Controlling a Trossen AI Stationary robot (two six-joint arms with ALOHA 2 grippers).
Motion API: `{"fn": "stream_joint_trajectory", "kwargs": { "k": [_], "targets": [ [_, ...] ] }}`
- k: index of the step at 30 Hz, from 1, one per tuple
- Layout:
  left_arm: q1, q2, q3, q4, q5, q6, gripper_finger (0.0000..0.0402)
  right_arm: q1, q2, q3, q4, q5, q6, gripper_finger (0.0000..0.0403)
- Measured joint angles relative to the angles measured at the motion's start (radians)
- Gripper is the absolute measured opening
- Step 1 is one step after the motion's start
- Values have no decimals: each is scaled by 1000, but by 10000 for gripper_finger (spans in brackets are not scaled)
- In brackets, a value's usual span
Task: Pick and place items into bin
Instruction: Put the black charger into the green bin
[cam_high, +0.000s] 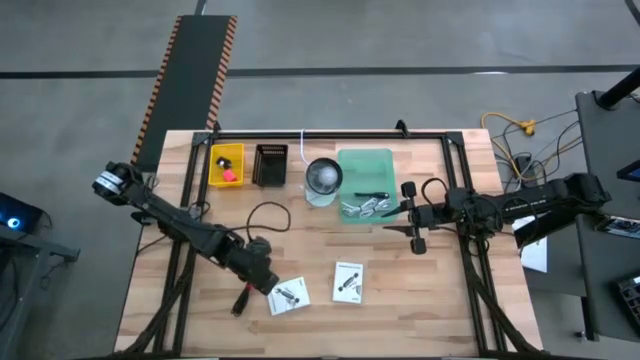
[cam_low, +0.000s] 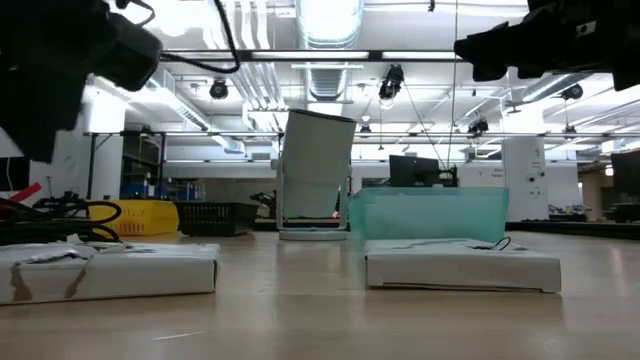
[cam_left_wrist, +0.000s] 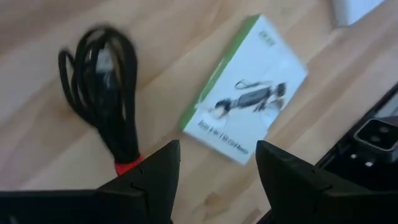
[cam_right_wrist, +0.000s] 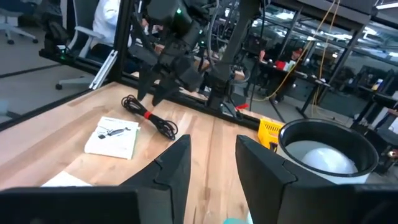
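Note:
My left gripper (cam_high: 262, 274) hangs open over the table's near-left part, above and between a bundled black cable with a red tie (cam_left_wrist: 102, 93) and a white packet with black print (cam_left_wrist: 245, 87). The cable (cam_high: 241, 300) and that packet (cam_high: 289, 295) lie flat on the wood. A second white packet (cam_high: 348, 281) lies to its right. My right gripper (cam_high: 406, 215) hovers open at the right edge of the green bin (cam_high: 380, 160), which holds bundled white cables (cam_high: 362, 208) and a small black tool (cam_high: 372, 196). A red knob (cam_high: 229, 175) sits in a yellow tray (cam_high: 226, 153).
A black tray (cam_high: 270, 165) and a round white-and-black cup (cam_high: 323, 178) stand between the yellow tray and the green bin. A black cable loop (cam_high: 266, 214) hangs from my left wrist above the table. Black frame rails (cam_high: 300, 134) border the wooden top. There is bare wood along the near edge.

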Motion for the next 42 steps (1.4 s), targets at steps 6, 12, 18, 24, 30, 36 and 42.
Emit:
{"fn": "stream_joint_trajectory", "kwargs": {
  "k": [6, 12, 18, 24, 30, 36, 42],
  "targets": [
    [-13, 53, 5, -40, 33, -30, 194, 0, 0, 0, 0, 0, -18, 113],
    [-12, 94, 0, -113, 31, -84, 194, 0, 0, 0, 1, -1, -38, 110],
    [-12, 149, -3, -118, 31, -99, 194, 0, 0, 0, 1, -1, -45, 104],
    [-13, 218, -3, -118, 96, -18, 194, 0, 0, 1, 0, -1, -45, 97],
    [-13, 248, -3, -120, 107, 17, 172, 0, 0, 1, 0, -2, -45, 90],
    [-13, 248, -3, -120, 132, 174, 85, 0, 0, 1, 0, -3, -45, 90],
    [-12, 243, 1, -121, 187, 326, 34, 0, 0, 1, 0, -3, -45, 87]
  ]
}}
